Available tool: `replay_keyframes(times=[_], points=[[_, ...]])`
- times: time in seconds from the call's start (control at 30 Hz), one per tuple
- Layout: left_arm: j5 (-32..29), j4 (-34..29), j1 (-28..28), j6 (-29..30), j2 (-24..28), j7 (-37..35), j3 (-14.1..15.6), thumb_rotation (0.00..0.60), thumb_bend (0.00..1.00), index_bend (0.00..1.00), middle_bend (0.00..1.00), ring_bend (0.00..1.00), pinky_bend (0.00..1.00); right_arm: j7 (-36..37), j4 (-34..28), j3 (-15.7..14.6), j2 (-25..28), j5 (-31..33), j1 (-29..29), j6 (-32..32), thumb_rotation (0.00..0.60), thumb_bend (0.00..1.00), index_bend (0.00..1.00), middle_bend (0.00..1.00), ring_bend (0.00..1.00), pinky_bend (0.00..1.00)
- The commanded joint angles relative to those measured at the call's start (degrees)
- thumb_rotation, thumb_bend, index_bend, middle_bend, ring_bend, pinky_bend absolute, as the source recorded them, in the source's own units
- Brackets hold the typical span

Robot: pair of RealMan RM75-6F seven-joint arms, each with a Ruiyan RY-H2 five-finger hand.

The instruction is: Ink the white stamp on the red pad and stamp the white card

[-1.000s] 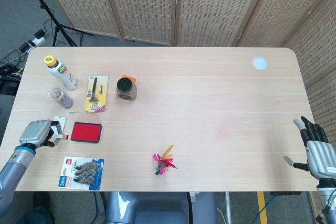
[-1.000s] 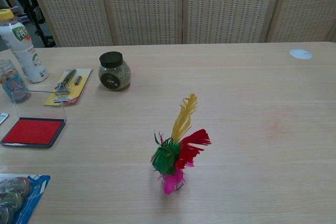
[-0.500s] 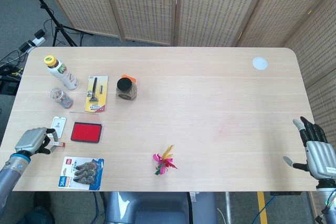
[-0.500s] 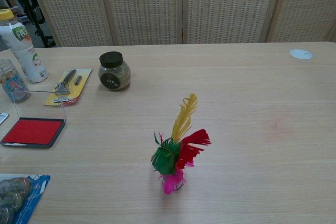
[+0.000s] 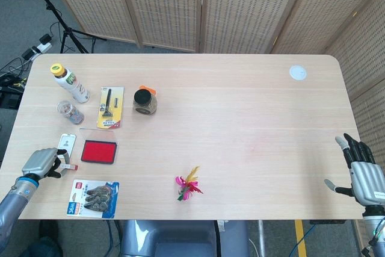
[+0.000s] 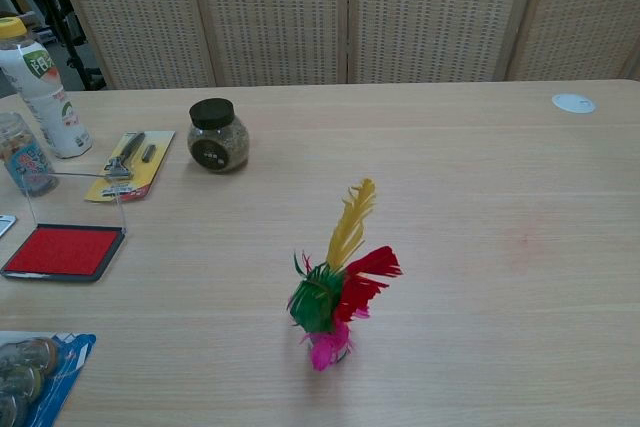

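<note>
Sitting at the left edge of the table (image 5: pixel 240 106), the left hand (image 5: pixel 41 162) has its fingers curled around the white stamp (image 5: pixel 67 164), and a bit of the stamp with a red end pokes out on the side toward the pad. The white card (image 5: pixel 66 142) lies just above the hand, near the table's edge. Next to it on the right is the red pad (image 5: pixel 100 151), lying flat with its clear lid (image 6: pixel 75 197) standing up at the back. A blue pack of correction tapes lies near the front edge. Farther back are a drink bottle (image 5: pixel 69 82), a small jar (image 5: pixel 70 112), a yellow razor card (image 5: pixel 110 108) and a dark jar (image 5: pixel 144 101). A feather toy (image 5: pixel 188 185) stands near the middle front. Far on the right, the right hand (image 5: pixel 363 175) holds nothing, with its fingers spread apart.
</note>
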Motion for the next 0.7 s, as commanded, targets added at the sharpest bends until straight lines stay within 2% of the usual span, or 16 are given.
replay_keyframes(times=[0.03, 0.7], points=[[-0.3, 0.2, 0.0, -0.4, -0.1, 0.4, -0.1, 0.600, 0.36, 0.55, 1.00, 1.00, 0.97, 0.0, 0.0, 0.1, 0.0, 0.2, 0.0, -0.1, 0.600, 0.00, 0.00, 0.00, 0.00, 0.00], [1.2, 0.0, 0.8, -0.2, 0.7, 0.0, 0.3, 0.600, 0.35, 0.44, 1.00, 1.00, 0.97, 0.4, 0.0, 0.1, 0.2, 0.0, -0.1, 0.1, 0.600, 0.00, 0.00, 0.00, 0.00, 0.00]])
